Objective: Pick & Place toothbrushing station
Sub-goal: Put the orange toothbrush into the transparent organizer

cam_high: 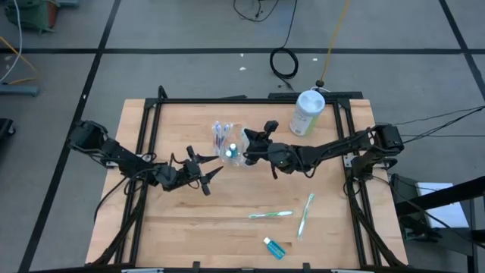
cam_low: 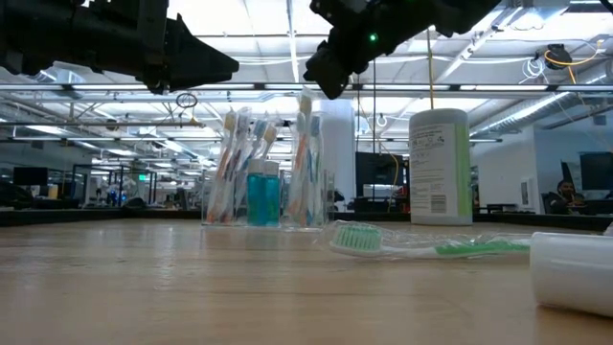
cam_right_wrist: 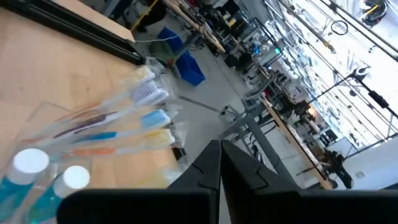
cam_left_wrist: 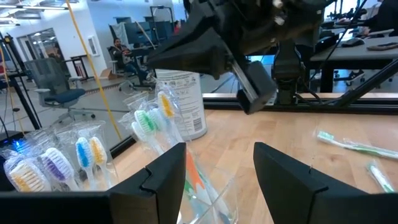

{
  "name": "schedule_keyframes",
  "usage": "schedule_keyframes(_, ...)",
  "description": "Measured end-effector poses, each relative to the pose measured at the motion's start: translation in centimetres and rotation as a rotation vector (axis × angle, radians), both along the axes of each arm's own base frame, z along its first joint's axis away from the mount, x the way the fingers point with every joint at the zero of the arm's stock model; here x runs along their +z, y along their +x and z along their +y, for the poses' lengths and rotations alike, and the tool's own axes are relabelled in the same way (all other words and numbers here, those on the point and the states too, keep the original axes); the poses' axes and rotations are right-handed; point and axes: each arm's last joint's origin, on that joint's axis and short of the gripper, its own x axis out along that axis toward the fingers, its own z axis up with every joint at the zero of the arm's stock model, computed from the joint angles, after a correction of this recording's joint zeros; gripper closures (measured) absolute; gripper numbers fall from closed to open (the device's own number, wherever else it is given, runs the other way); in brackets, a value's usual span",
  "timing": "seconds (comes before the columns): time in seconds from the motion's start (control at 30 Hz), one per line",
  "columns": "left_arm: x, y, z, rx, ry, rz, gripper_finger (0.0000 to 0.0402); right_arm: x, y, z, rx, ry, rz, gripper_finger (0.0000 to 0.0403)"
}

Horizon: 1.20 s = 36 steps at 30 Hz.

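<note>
Open-plan lab behind, ceiling strip lights, desks, seated person [cam_left_wrist: 118,50] far off. Light wood table [cam_high: 174,235] in a black frame. White-and-green canister [cam_high: 306,113] at the back edge; label text unreadable. Toothbrushing station [cam_high: 229,142] mid-table, packed with brushes. Right gripper [cam_high: 248,144] fingers pressed together, just beside it, possibly touching. Left gripper [cam_high: 213,177] spread, holding nothing.

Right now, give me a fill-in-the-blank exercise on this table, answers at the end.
1. The clear toothbrushing station stands between the two ___.
2. The right tool has its fingers ___.
3. The left tool has its fingers ___.
4. The white-and-green canister stands ___ near the table's far edge.

Missing words: tools; shut; open; upright
</note>
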Motion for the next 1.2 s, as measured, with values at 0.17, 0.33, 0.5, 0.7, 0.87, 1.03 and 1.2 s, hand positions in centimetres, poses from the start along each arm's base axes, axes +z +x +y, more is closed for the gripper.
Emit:
schedule_keyframes(0.17, 0.0, 0.0, 0.0, 0.000, -0.014, -0.006, 0.0211, -0.2, 0.0, -0.4, 0.005, 0.036, -0.018, 0.0402)
schedule_keyframes(0.33, 0.0, 0.0, 0.0, 0.000, -0.019, -0.009, 0.0211, -0.5, 0.2, -1.5, 0.086, 0.139, -0.048, 0.0402)
schedule_keyframes(0.5, 0.0, 0.0, 0.0, 0.000, -0.019, -0.009, 0.0210, -1.2, 0.1, -2.2, 0.093, 0.203, -0.015, 0.0402)
schedule_keyframes(0.7, 0.0, 0.0, 0.0, 0.000, -0.020, -0.009, 0.0211, -1.7, -0.1, -2.2, 0.083, 0.220, 0.025, 0.0402)
schedule_keyframes(0.87, 0.0, 0.0, 0.0, 0.000, -0.022, -0.010, 0.0211, -1.7, -0.1, -2.2, 0.084, 0.226, 0.020, 0.0403)
schedule_keyframes(1.03, 0.0, 0.0, 0.0, 0.000, -0.022, -0.010, 0.0211, -1.7, -0.1, -2.2, 0.084, 0.223, 0.024, 0.0403)
schedule_keyframes(1.2, 0.0, 0.0, 0.0, 0.000, -0.021, -0.010, 0.0210, -1.7, 0.0, -2.1, 0.087, 0.220, 0.021, 0.0403)
